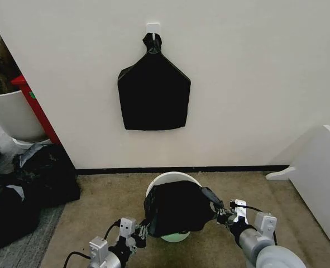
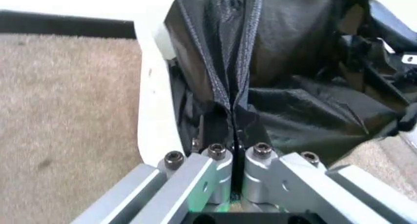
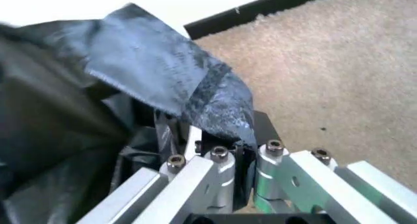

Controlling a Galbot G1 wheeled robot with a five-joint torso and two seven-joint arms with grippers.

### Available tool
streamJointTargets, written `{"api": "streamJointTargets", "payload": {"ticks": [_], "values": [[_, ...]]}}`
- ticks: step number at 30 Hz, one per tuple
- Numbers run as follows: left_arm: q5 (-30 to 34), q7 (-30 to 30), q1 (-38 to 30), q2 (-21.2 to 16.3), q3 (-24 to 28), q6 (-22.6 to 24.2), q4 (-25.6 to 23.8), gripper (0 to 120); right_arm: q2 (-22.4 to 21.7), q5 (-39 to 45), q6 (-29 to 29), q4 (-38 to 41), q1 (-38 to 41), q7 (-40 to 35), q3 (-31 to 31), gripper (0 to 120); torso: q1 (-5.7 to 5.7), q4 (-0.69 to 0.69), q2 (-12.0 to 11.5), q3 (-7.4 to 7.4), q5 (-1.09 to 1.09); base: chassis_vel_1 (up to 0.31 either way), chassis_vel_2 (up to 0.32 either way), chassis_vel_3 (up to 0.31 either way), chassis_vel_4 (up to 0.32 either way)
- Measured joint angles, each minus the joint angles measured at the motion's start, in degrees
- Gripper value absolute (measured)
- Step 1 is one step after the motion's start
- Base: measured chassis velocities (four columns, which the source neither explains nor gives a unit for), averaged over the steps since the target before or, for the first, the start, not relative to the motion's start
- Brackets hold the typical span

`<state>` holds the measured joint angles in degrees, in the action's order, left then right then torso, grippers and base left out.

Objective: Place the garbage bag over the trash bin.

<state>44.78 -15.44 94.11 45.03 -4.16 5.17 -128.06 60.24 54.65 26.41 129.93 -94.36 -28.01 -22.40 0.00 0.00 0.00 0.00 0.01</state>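
Observation:
The garbage bag (image 1: 175, 207), thin glossy black film, is stretched between both grippers over the near part of the trash bin (image 1: 170, 178), a small round white bucket on the carpet. My left gripper (image 1: 144, 227) is shut on the bag's left edge. In the left wrist view the film (image 2: 235, 63) runs up from the left gripper (image 2: 235, 145), beside the bin's white rim (image 2: 151, 102). My right gripper (image 1: 215, 207) is shut on the bag's right edge, and the right wrist view shows the film (image 3: 163, 72) pinched in the right gripper (image 3: 242, 145).
A flat black bag with a knotted top (image 1: 153, 92) hangs from a wall hook above the bin. Bulky black sacks (image 1: 25, 190) and a large white planter pot (image 1: 11, 114) stand at the left. A white panel (image 1: 321, 178) leans at the right.

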Motion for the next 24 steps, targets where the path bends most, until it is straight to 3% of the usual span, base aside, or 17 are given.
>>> {"api": "streamJointTargets", "payload": {"ticks": [10,24], "values": [[0.4,-0.3,-0.1,2.1,0.2,0.2,2.2,0,1.4,-2.3,-1.0,-4.9,0.5,2.3,0.2,0,0.0,0.0,0.0,0.0,0.0,0.0,0.0,0.0,0.0],[-5.1,2.2,-0.9,3.4,1.9,-1.1,5.8,0,3.4,-6.3,-5.1,-8.9,2.3,6.3,1.0,0,0.0,0.0,0.0,0.0,-0.01,0.0,0.0,0.0,0.0]]}}
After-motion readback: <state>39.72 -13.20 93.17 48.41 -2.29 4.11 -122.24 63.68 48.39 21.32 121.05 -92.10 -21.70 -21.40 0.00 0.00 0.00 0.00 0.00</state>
